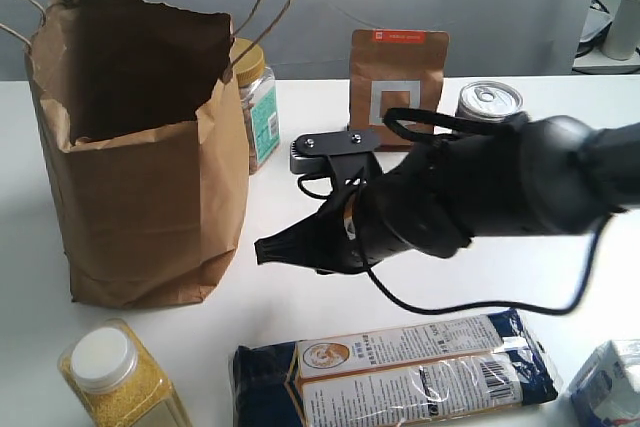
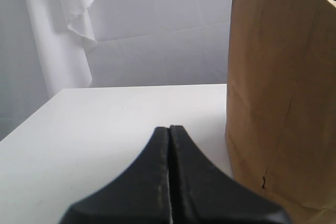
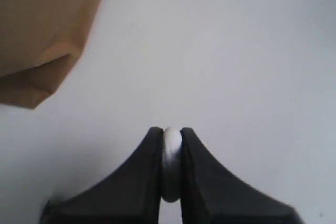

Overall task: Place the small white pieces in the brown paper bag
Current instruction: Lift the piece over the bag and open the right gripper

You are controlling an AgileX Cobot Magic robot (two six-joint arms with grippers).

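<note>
The brown paper bag (image 1: 140, 157) stands open on the left of the white table, also seen in the left wrist view (image 2: 283, 93) and as a bottom corner in the right wrist view (image 3: 42, 35). My right gripper (image 1: 268, 249) reaches across the middle, low over the table just right of the bag's base. It is shut on one small white piece (image 3: 171, 145), squeezed between the black fingers. The other white pieces are out of view. My left gripper (image 2: 169, 129) is shut and empty, beside the bag; it does not show in the exterior view.
Behind the bag stands a jar with a yellow lid (image 1: 255, 97). A small brown pouch (image 1: 398, 82) and a tin can (image 1: 488, 102) stand at the back. A noodle packet (image 1: 400, 372), a white-capped grain jar (image 1: 115, 372) and a carton (image 1: 610, 382) lie along the front.
</note>
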